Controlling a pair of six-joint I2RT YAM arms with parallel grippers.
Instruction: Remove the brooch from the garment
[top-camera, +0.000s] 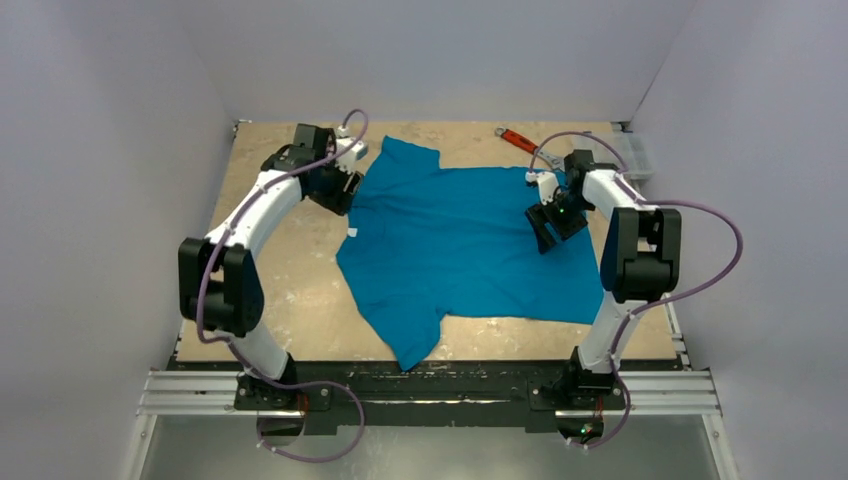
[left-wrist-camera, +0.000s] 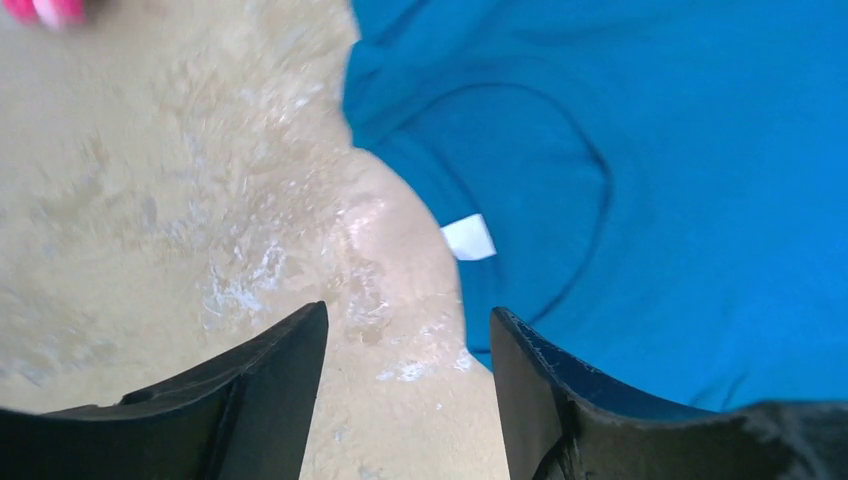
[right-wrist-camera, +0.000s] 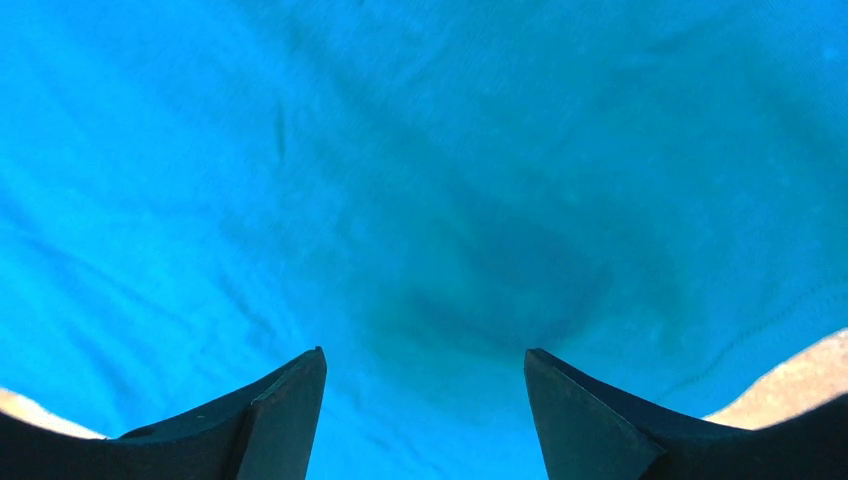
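The garment, a teal-blue T-shirt, lies flat on the table with its neck to the left and its white tag showing. My left gripper is open and empty by the shirt's far left shoulder. In the left wrist view it hangs over bare table beside the collar and tag. A blurred pink bit, probably the brooch, lies on bare table at the top left edge, off the shirt. My right gripper is open and empty just above the shirt's right part.
A red-handled wrench lies at the far edge of the table. A clear plastic box sits at the far right corner. Grey walls close in the wooden table on three sides.
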